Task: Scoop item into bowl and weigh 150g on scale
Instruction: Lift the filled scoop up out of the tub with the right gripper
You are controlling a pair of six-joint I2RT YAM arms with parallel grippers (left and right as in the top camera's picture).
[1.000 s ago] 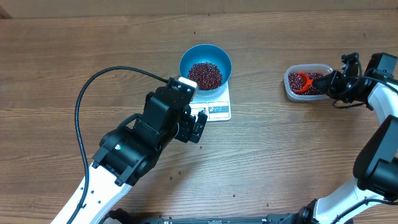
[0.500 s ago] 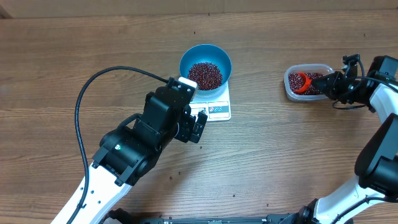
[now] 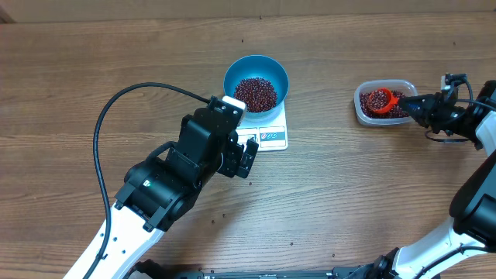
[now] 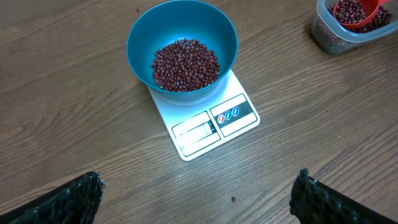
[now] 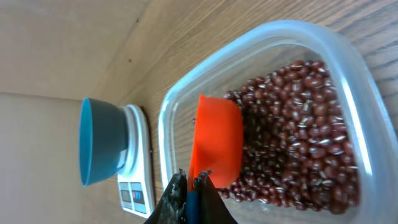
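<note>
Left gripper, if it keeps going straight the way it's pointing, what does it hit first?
Probably the scale, at its display strip in front of the bowl. The left gripper is open and empty; depth is unclear, so it might meet bare table first.

On scale [image 4: 231, 115] the display [image 4: 195, 131] is too small to read. Rear of scale is hidden under bowl [image 4: 142, 34]. Left wrist view cuts off tub [image 4: 328, 38] at its corner. Handle of scoop [image 5: 217, 142] is mostly hidden inside right gripper [image 5: 191, 182].
</note>
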